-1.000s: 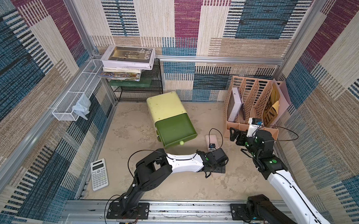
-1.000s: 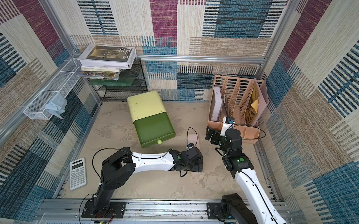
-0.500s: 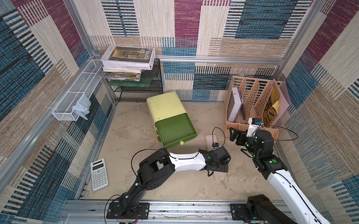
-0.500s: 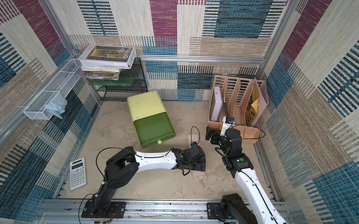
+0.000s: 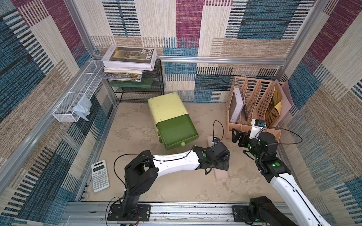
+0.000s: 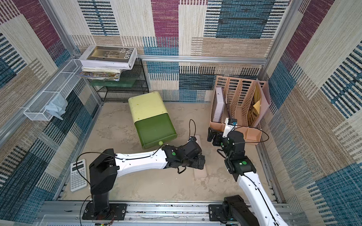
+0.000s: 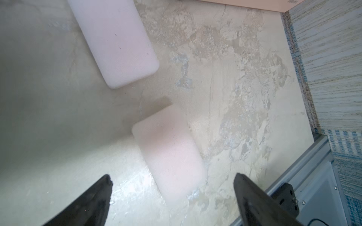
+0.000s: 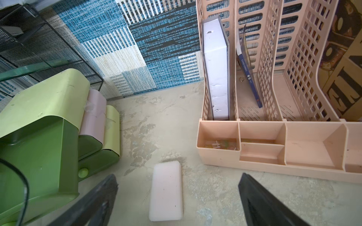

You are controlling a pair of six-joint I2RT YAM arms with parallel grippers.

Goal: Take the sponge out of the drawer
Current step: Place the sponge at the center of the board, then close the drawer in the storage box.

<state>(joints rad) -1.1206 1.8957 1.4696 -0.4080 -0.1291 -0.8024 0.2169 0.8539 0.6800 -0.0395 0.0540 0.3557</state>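
A pale pink sponge (image 7: 170,154) is seen lying flat on the bench (image 5: 172,188), right of its middle and nearer the front edge than the back, outside the open dark green drawer (image 5: 176,131). The left pincer (image 7: 172,176) is held low over it, jaws spread wide and released, with both fingers kept apart from the sponge's sides. A second sponge (image 8: 166,191) of the same colour is laid further back, between the drawer and the peach desk organizer (image 8: 293,148) set in the back right corner. The right pincer (image 8: 177,175) is held near the organizer's front trays and pointed toward that second sponge, likewise released and gripping nothing. The drawer is pulled out of a yellow-green cabinet (image 5: 167,106) placed toward the back edge. A calculator (image 5: 100,178) is left at the front left corner.
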